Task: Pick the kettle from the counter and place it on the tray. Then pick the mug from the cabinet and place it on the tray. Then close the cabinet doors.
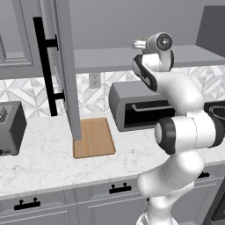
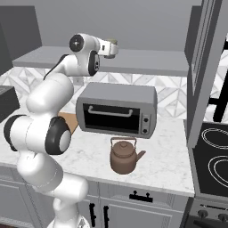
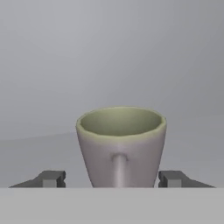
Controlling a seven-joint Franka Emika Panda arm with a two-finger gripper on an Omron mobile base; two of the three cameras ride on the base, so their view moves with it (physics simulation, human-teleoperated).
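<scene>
Gripper (image 3: pixel 112 179) is up at the cabinet shelf (image 2: pixel 147 62) with its two fingertips (image 3: pixel 52 178) set wide, one on each side of the mug (image 3: pixel 120 146), and there's a visible gap on both sides, so nothing is gripped yet. The mug sits upright on the shelf, greenish rim up, handle pointing straight back at the hand camera.

Weird part: the kettle (image 2: pixel 124 156) is sitting on the worktop (image 2: pixel 169 156) in front of the toaster oven (image 2: pixel 116 110), and the tray (image 1: pixel 93 137) over to the left, beside the open cabinet door (image 1: pixel 66 66), has nothing on it. So going by the task order the kettle step looks undone, but the arm is clearly on the mug.

For doing this grab well, I'd say keep the mug centred between the fingers and squeeze evenly so it doesn't get shoved sideways or tipped. The cup tapers toward the bottom, so a low grip could slip; grabbing a bit higher on the body seems safer. Lift straight up a touch before pulling out of the shelf, and watch that door edge on the swing down to the tray.
</scene>
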